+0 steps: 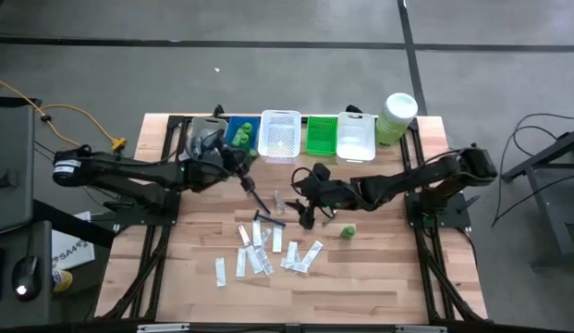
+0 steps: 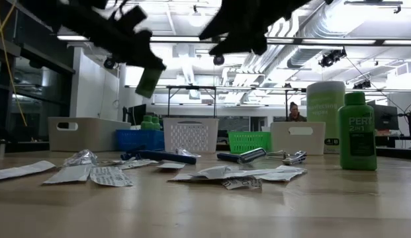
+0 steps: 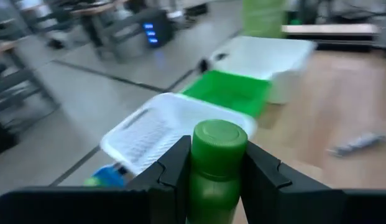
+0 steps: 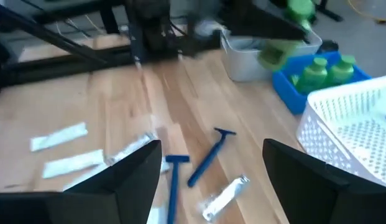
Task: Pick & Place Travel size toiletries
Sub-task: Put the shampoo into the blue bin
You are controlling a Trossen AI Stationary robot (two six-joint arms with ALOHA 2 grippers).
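Green plastic fills your left wrist view: the left gripper (image 3: 214, 180) is clamped on a small green bottle (image 3: 215, 165), one dark finger on each side of its body just below the ribbed cap. From above, that gripper (image 1: 242, 174) rides off the table near the blue basket (image 1: 240, 132), where more green bottles (image 4: 323, 70) already sit.

Your right gripper (image 4: 211, 165) hangs with its jaws spread wide and nothing between them, over the scatter at mid-table. Below it lie two blue-handled razors (image 4: 208, 155), a crinkled silvery tube (image 4: 225, 194) and flat white sachets (image 4: 59, 137). One more green bottle (image 1: 348, 231) stands alone on the wood, apart from the pile and on the right arm's side.

Judging by looks, the carried bottle is light, rigid and smooth-sided, so a squeeze across the round body could let it twist or slip; the hold just under the cap looks sound. The razors are thin and stiff: take them across the handle, not the head. The sachets lie flat against the wood and will likely be hardest to lift; an edge is your best purchase. The tube is soft and may crumple under pressure.

White (image 1: 280, 135), green (image 1: 321, 135) and second white (image 1: 356, 137) baskets line the far edge.
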